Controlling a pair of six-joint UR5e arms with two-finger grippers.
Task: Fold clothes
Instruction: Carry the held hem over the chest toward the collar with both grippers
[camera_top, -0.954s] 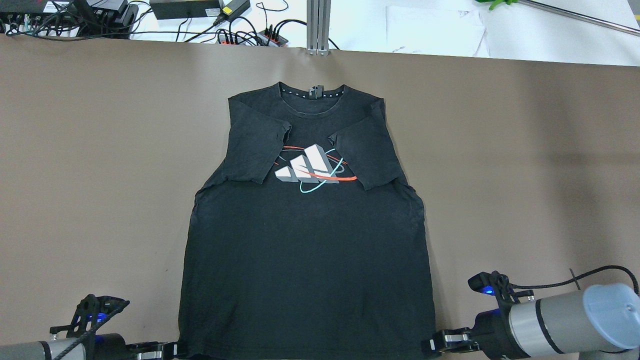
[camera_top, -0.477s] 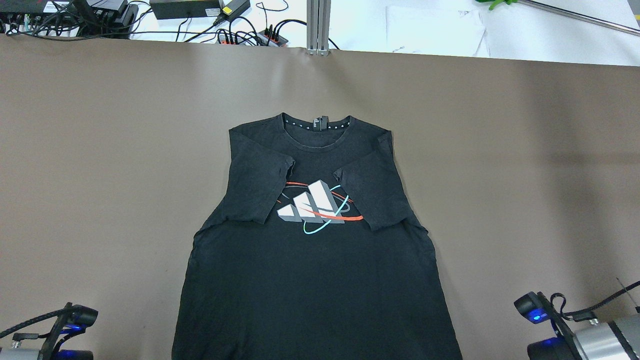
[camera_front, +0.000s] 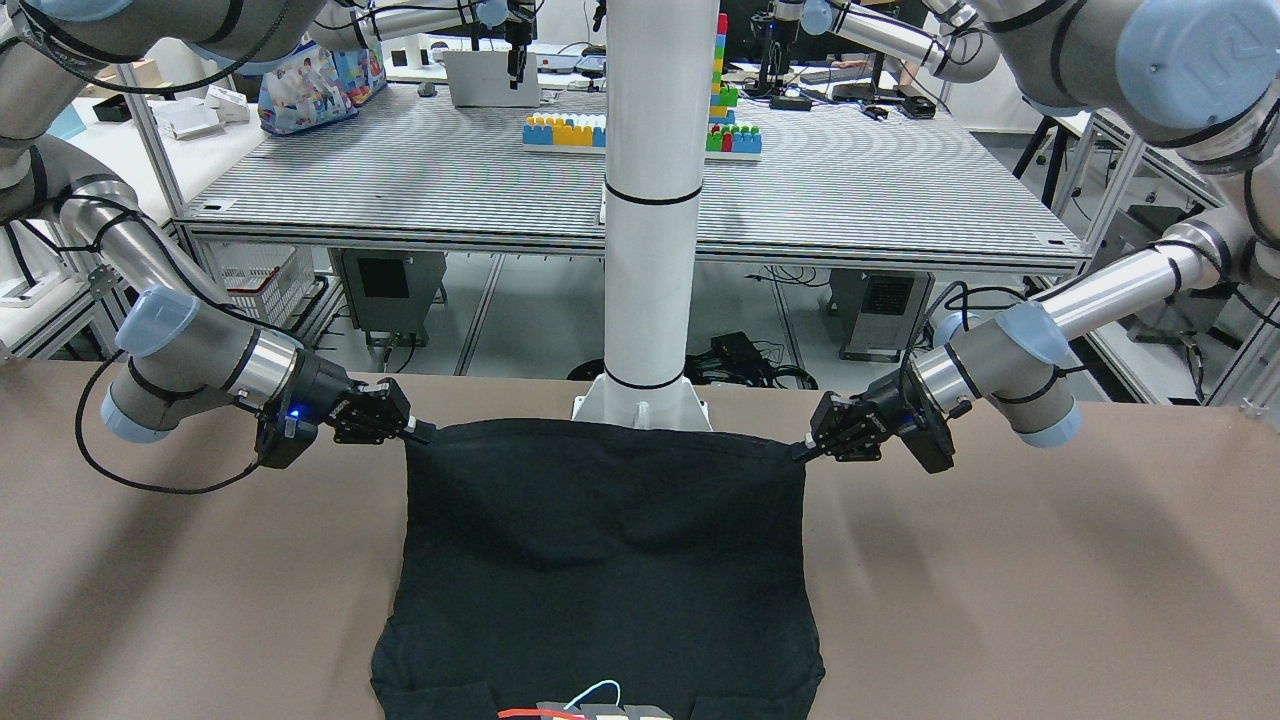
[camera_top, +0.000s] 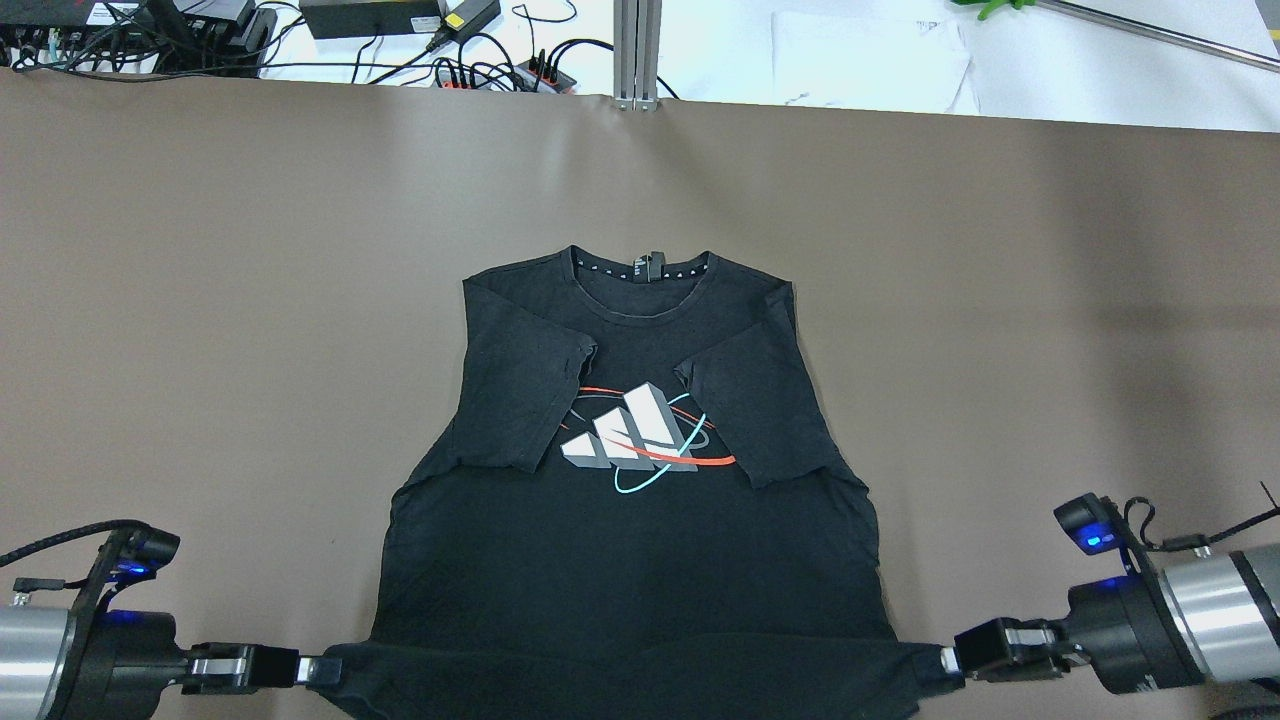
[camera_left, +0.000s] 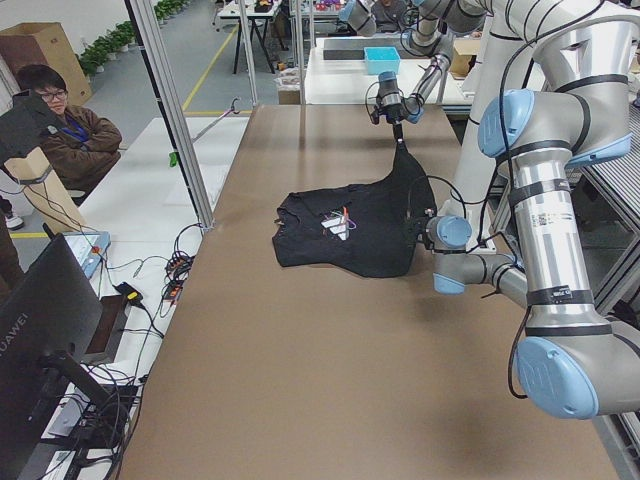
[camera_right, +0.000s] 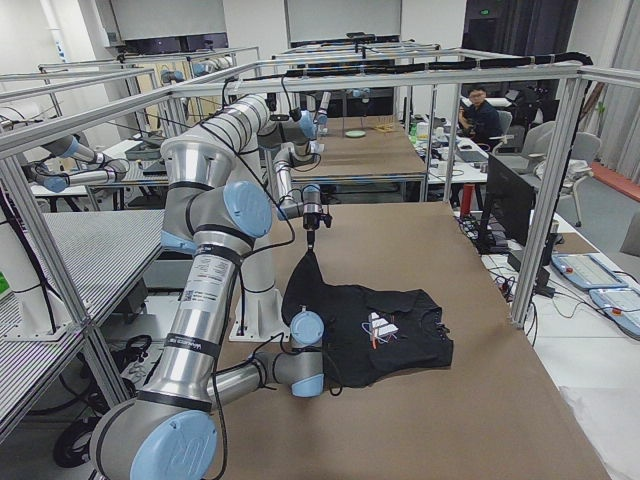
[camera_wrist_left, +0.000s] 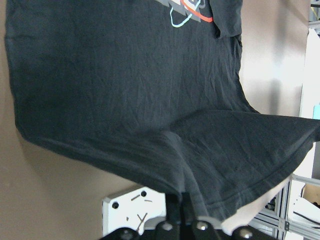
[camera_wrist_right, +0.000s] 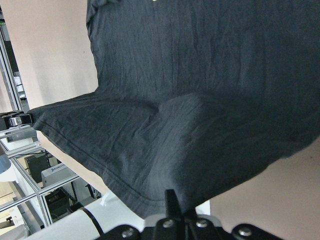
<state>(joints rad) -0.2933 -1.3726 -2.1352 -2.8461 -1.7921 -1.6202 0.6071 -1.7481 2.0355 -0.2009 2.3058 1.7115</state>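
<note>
The clothes are one black T-shirt (camera_top: 620, 560) lying face up on the brown table, sleeves folded in over a white, red and teal logo (camera_top: 640, 440), collar at the far end. My left gripper (camera_top: 312, 671) is shut on the near hem's left corner. My right gripper (camera_top: 948, 661) is shut on the right corner. The hem is lifted off the table and stretched taut between them, as the front view shows with the left gripper (camera_front: 800, 452) and right gripper (camera_front: 425, 434). The wrist views show the hem pinched at the left fingers (camera_wrist_left: 187, 212) and right fingers (camera_wrist_right: 171, 197).
Brown table surface (camera_top: 200, 300) surrounds the shirt. Cables and power supplies (camera_top: 380, 20) and an aluminium post (camera_top: 637, 50) stand past the far edge. The white robot column (camera_front: 650, 250) rises behind the lifted hem. A seated person (camera_left: 60, 130) is beyond the table's side.
The shirt has slid toward the robot. Both grippers, holding the hem corners, have moved outward and the hem now hangs lifted and taut between them.
</note>
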